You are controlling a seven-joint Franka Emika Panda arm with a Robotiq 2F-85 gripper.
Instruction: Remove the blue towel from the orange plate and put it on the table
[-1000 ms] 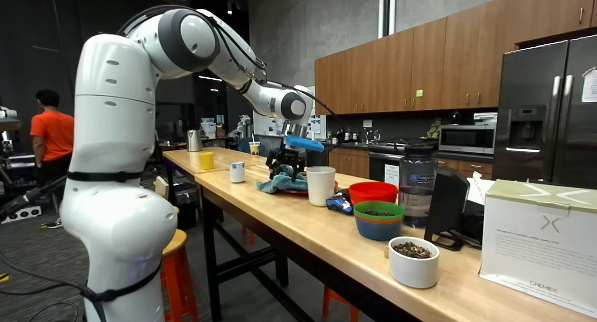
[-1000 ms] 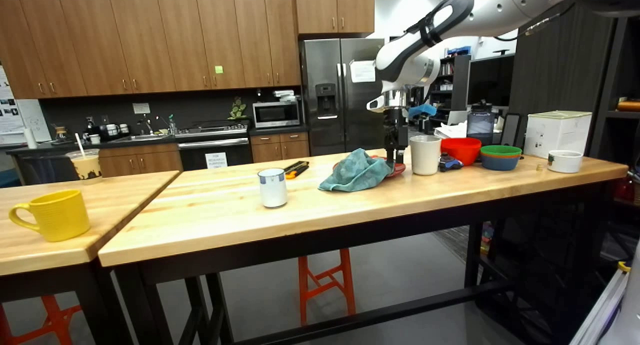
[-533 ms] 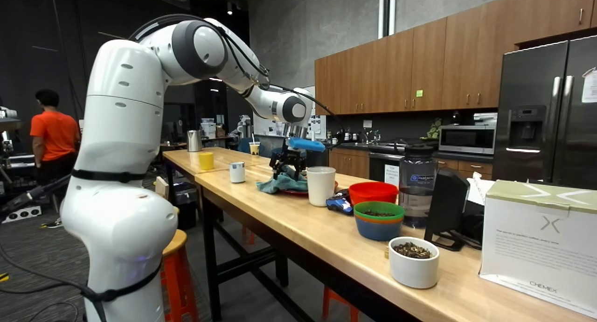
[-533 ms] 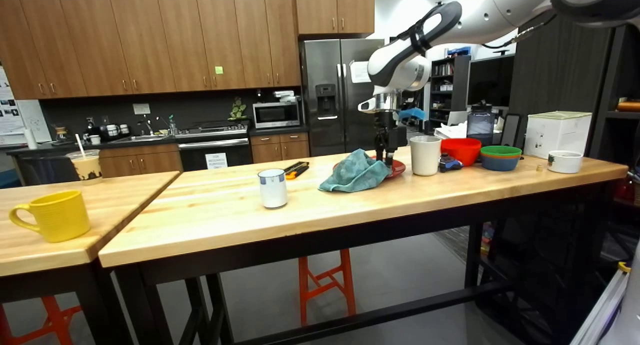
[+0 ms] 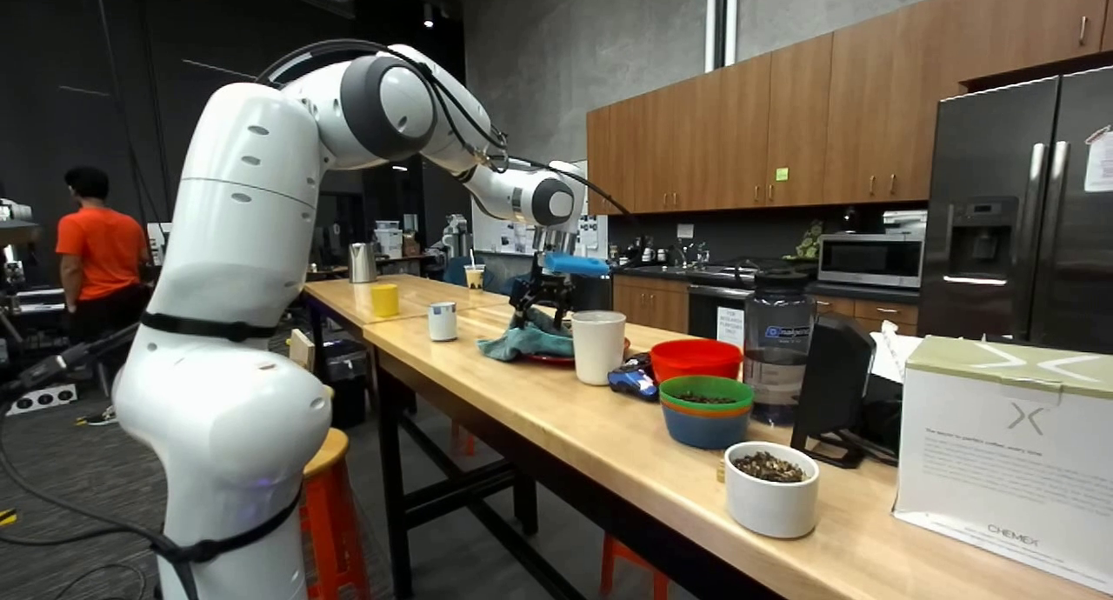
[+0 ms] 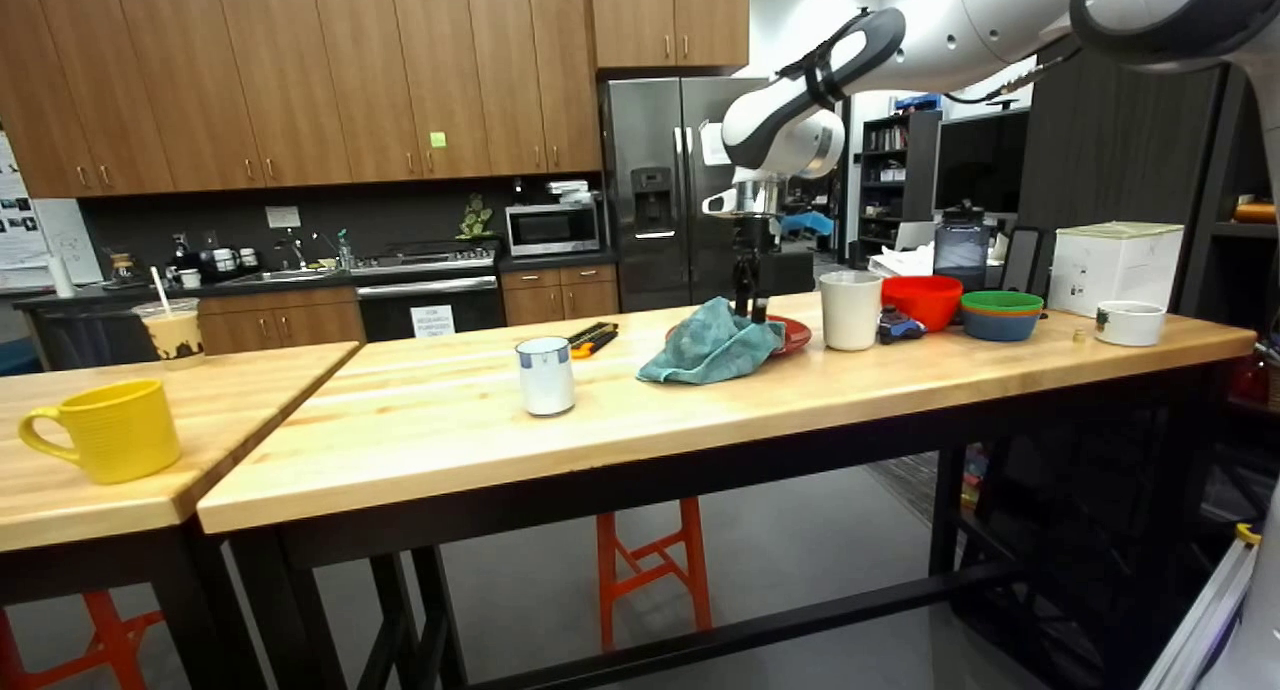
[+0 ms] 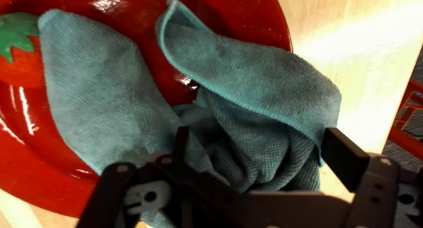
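Note:
The blue towel lies in loose folds, partly on the orange plate, which looks red here, and partly over its rim onto the light wood table. In the wrist view my gripper is open, its fingers spread on either side of the bunched folds. Both exterior views place the gripper just over the towel, its fingertips at cloth height; whether they touch the cloth I cannot tell. Much of the plate is hidden beneath the towel in an exterior view.
A strawberry-like object sits on the plate. Beside the plate stands a tall white cup, then a red bowl and stacked bowls. A white mug and an orange-black tool are on the towel's other side.
The open gripper has shifted away from the tall white cup, across the plate, to over the towel's folds. Towel and plate have stayed where they were.

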